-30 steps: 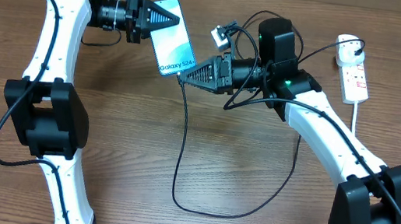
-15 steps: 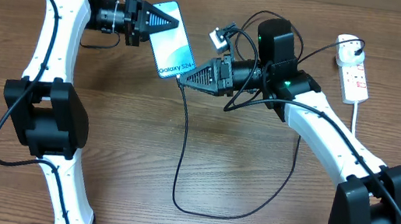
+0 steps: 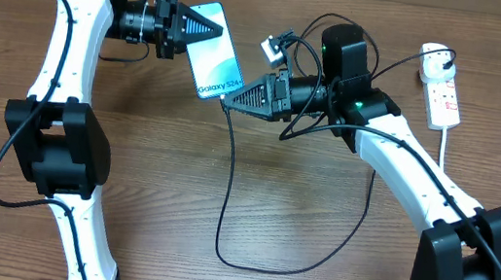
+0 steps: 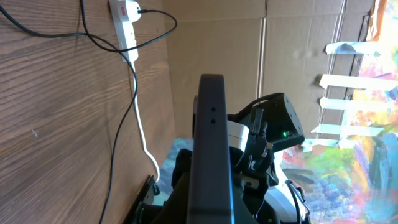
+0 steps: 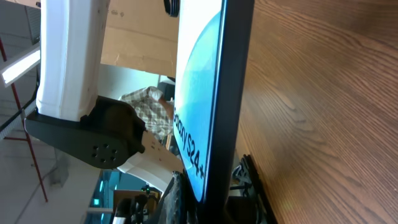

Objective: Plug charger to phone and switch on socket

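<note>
Charger [image 3: 228, 184] plugged into socket [image 3: 445, 99] (left hand [image 3: 215, 25] grips phone [image 3: 216, 52]).

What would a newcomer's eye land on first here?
The bright blue phone, top centre overhead, the left claw shut on its upper end, the right claw at its lower end. The black charger loops from there across the table; the white socket lies far right.

The charger [image 3: 226, 186] loops across the middle of the table [image 3: 163, 206]. Bare wood lies left of it. The phone [image 3: 216, 52] blocks the far middle.
</note>
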Controlling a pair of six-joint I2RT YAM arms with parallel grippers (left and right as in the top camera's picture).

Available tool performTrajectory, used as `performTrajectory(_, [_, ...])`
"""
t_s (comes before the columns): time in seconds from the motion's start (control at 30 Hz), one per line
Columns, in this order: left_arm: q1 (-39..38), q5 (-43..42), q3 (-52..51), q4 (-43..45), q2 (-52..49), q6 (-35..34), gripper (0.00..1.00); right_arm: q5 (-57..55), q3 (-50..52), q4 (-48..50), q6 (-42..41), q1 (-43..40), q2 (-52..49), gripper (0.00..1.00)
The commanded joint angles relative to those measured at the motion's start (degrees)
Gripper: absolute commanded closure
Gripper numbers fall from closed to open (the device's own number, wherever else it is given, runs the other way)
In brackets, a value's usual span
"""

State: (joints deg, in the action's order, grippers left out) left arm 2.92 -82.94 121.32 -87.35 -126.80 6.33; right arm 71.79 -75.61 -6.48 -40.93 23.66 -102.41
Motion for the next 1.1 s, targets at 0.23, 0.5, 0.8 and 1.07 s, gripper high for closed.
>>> performTrajectory(0.23, [-5.6, -1.1, 0.3, -5.6, 0.6, 4.5, 0.96, -13.9, -1.6, 2.8, 0.1, -1.0, 0.2, 0.96])
performTrajectory(0.5, [-6.8, 0.0, 0.3, -8.3, 0.6, 7.9, 0.96, -14.3, -1.6, 4.0, -1.1, -1.0, 0.2, 0.96])
performTrajectory(0.8, [-6.4, 0.0, 0.3, -8.0, 0.6, 7.9, 0.96, -13.9, -1.6, 3.9, -1.1, -1.0, 0.2, 0.95])
performTrajectory(1.07, [-5.4, 0.0, 0.3, -7.6, 0.6, 7.9, 0.96, -13.7, -1.6, 3.9, -1.0, -1.0, 0.2, 0.70])
